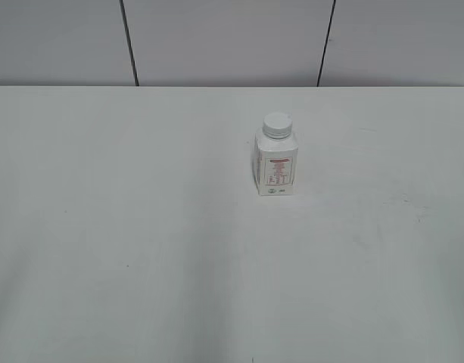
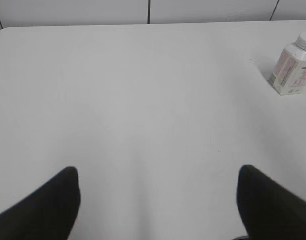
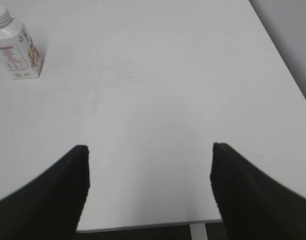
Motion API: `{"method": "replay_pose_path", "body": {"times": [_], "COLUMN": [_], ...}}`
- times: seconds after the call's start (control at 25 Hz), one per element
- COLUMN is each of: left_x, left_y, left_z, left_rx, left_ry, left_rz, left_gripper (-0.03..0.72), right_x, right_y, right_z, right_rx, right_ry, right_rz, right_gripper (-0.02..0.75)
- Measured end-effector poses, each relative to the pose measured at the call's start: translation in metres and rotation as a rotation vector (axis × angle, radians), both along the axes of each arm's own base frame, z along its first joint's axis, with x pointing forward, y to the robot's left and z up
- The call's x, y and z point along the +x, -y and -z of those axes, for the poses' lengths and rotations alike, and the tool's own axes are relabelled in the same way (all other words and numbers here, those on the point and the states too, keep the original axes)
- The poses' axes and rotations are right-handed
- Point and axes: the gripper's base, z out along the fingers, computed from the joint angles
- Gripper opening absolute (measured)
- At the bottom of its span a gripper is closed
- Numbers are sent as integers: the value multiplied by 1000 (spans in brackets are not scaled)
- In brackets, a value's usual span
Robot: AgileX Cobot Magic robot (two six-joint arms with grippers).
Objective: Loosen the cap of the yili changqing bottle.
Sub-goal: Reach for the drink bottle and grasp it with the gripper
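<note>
The yili changqing bottle (image 1: 275,163) is seen upright on the white table (image 1: 141,249), set back from the near edge, toward the wall (image 1: 224,38) and a little right of centre in the exterior view. The cap (image 1: 277,125) is seated on its neck.

Left gripper (image 2: 157,200): jaws wide apart, nothing held, bottle well ahead and to its right. Right gripper (image 3: 150,190): jaws wide apart, nothing held, bottle well ahead and to its left.

Handling, judged: the bottle is taken to be light, stiff plastic with a smooth label, so slipping or tipping under torque is likely. The squarish body is best clamped across its flat sides; the ribbed cap is best pinched at its sides for turning.

Bare table is seen all around the bottle, so room for approach is ample. The table's right edge lies well right of the bottle in the right wrist view.
</note>
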Motion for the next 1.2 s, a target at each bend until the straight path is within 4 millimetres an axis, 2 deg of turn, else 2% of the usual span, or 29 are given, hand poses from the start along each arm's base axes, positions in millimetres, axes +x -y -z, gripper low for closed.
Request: {"method": "replay_pose_path", "body": {"times": [1.0,1.2], "left_x": [0,1], "left_y": [-1,-1], "left_z": [0,-12], "left_rx": [10,5], "left_ry": [2,109], "left_rz": [-7,-9], "left_gripper": [586,586], "right_x": [0,0], "right_y": [0,0], "right_z": [0,0], "right_rx": [0,0], "right_ry": [0,1], "right_rz": [0,0], "right_gripper": [592,592]}}
